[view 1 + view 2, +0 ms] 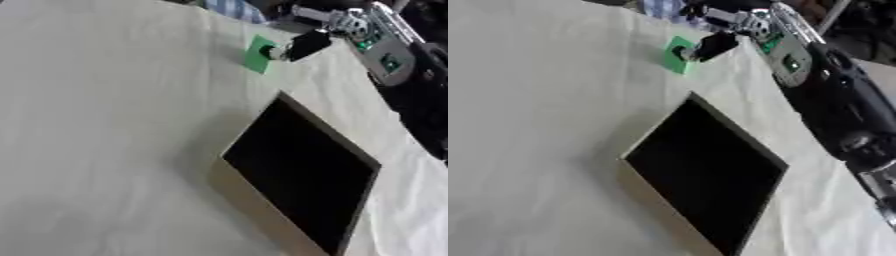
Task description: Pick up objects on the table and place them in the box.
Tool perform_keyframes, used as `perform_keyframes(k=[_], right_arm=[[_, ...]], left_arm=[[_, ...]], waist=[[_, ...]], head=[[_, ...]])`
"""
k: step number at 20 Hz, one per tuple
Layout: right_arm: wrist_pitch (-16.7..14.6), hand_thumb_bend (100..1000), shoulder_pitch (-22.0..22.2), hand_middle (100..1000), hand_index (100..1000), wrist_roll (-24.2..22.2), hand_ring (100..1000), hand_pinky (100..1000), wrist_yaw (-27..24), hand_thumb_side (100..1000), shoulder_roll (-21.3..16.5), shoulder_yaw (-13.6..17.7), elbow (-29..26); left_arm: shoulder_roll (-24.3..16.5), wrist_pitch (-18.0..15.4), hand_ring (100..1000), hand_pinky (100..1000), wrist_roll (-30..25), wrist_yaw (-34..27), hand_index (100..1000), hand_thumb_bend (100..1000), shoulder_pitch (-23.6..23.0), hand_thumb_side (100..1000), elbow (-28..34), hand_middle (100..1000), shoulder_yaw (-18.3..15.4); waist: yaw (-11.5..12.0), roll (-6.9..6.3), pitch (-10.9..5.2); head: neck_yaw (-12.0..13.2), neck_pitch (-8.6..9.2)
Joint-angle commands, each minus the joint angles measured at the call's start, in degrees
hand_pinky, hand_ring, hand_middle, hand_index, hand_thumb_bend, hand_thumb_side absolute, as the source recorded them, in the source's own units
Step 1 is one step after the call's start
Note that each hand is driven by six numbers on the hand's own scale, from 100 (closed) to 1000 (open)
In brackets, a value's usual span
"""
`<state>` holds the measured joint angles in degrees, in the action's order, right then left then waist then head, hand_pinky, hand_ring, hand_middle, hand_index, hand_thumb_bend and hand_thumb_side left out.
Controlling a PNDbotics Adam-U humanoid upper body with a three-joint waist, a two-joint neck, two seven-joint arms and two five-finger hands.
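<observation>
Box [302, 172] interior reads black; right robot hand [710, 46] hovers above blurred green object [259, 54].

Soft, even light over a pale cloth-covered surface [105, 125], without glare. Both views are blurred overall and strongly tilted. The box [302, 175] interior reads as flat black, no detail visible; a faint shadow lies along its left wall. The right hand [710, 46] and far background are dark and smeared.
</observation>
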<state>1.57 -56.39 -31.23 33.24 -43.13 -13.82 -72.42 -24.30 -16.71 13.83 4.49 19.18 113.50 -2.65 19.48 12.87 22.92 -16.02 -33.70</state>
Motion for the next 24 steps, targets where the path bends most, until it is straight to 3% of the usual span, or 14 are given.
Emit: perform_keyframes(k=[1, 7, 17, 24], right_arm=[[0.08, 322, -0.88, 894, 1000, 0.08, 980, 896, -0.61, 616, -2.35, 1.1, -0.4], [0.76, 334, 1.66, 895, 1000, 1.22, 979, 898, -1.16, 625, -4.44, 2.38, -2.27], [1.91, 323, 2.28, 885, 1000, 2.15, 973, 892, -0.4, 646, -4.55, 3.43, -1.15], [2.99, 307, 1.96, 878, 1000, 4.18, 970, 887, -1.52, 713, -4.52, 3.75, -0.87]], left_arm=[[-1.47, -0.07, 602, 589, 0.03, 0.32, 773, 100, 0.83, 726, 1.09, 576, 0.01], [-1.57, 0.01, 600, 588, 0.05, 0.64, 772, 100, 0.97, 726, 1.09, 574, 0.02], [-1.23, 0.26, 597, 587, 0.16, 0.89, 772, 100, 1.04, 729, 1.09, 572, -0.04], [-0.93, 0.37, 594, 585, 0.16, 1.02, 771, 100, 0.96, 731, 1.09, 569, -0.05]], waist=[[0.19, -0.39, -0.71], [0.67, 0.06, 0.28], [0.72, 0.08, 1.42], [0.86, 0.08, 2.16]], head=[[-0.22, 1.11], [-0.42, 1.36], [-0.82, 1.95], [-1.29, 2.69]])
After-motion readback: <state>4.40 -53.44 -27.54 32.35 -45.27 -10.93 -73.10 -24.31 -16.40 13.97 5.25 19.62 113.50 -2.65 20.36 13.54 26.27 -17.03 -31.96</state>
